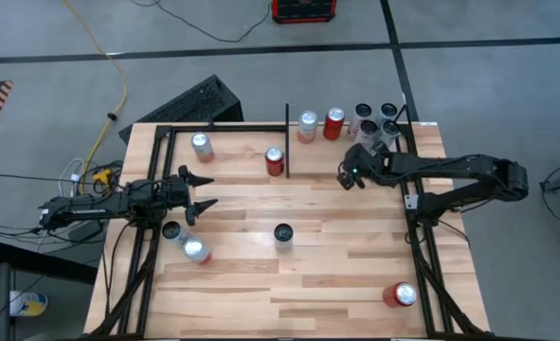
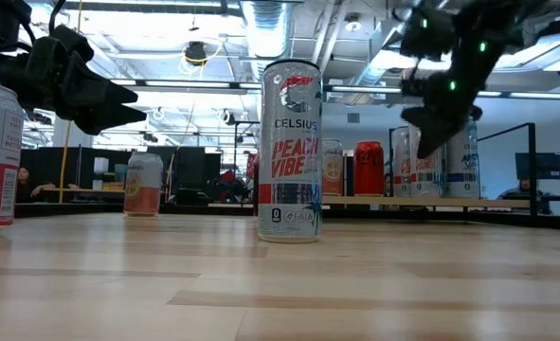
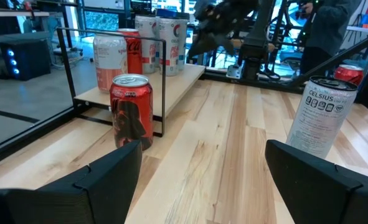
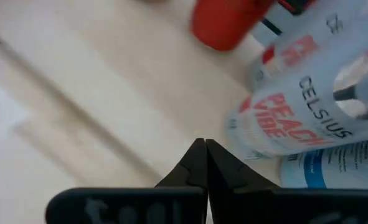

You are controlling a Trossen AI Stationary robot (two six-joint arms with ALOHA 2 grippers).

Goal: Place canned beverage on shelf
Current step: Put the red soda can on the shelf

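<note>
Left hand hovering over the table near its left edge, fingers standing apart and empty, pointing across toward the red can and the tall Celsius can at mid-table; likely lining up a pick, though which can is not yet clear. Right hand hanging just in front of the shelf, fingers pressed shut on nothing, on the move beside the cans already lined up on the shelf. Black divider bar at the shelf's left end; table beyond it carrying a pale can and a red can, so offering the most open room. Red can standing right against the divider, tight for a grip. Further cans waiting loose near the left hand and at the near right corner.
</note>
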